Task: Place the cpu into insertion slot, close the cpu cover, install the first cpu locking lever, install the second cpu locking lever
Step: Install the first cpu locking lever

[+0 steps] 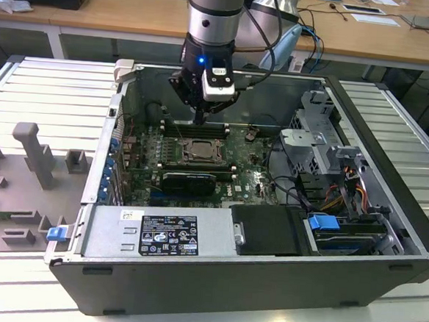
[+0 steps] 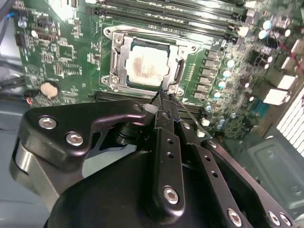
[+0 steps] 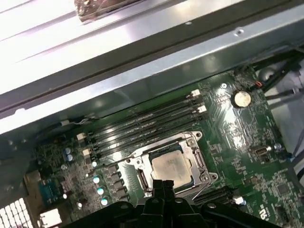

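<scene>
One tool (image 1: 200,120), tips pressed together, hangs close over the edge of the seated cpu (image 1: 199,152).
From the exterior view's left: grey fixtures (image 1: 35,152) on the table (image 1: 50,83), then the open computer case (image 1: 213,279). Both wrist views add what that view cannot resolve: the cpu lies in the insertion slot (image 3: 129,164), framed by the cpu cover (image 2: 121,61), with a coin battery (image 2: 49,89) nearby.

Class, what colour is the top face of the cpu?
Pale silver-grey, smudged in the middle; the cpu shows best in the second wrist view.
</scene>
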Tool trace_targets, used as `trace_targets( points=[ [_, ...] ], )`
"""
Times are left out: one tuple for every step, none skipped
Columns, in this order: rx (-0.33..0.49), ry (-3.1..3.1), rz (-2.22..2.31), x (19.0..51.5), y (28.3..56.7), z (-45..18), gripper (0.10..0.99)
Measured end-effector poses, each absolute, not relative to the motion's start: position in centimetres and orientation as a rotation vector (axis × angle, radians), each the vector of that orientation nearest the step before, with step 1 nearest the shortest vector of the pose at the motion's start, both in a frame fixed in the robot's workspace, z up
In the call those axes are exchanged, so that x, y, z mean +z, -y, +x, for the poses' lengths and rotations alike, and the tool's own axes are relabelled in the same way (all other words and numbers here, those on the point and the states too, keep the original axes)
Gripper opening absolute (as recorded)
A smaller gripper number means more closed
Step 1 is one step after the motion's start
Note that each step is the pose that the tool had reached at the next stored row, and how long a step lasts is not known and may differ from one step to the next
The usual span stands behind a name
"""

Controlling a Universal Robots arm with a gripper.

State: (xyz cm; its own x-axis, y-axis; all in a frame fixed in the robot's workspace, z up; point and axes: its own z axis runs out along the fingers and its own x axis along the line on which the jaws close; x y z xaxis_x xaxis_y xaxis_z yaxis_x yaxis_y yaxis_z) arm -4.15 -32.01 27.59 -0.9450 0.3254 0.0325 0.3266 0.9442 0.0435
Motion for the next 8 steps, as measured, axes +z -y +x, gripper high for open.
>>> trace_targets(
  points=[
    [-0.074,3.083,-0.450,27.59,32.01,-4.15,0.106],
    [-0.075,3.088,-0.418,27.58,32.01,-4.15,0.106],
    [-0.074,3.092,-0.395,27.57,32.01,-4.15,0.106],
    [-0.076,3.104,-0.369,27.51,32.01,-4.15,0.106],
    [-0.078,3.113,-0.356,27.48,32.01,-4.15,0.106],
    [-0.079,3.119,-0.347,27.45,32.01,-4.15,0.106],
    [-0.080,3.129,-0.321,27.41,32.01,-4.15,0.106],
    [-0.081,3.135,-0.295,27.39,32.01,-4.15,0.106]
  ],
)
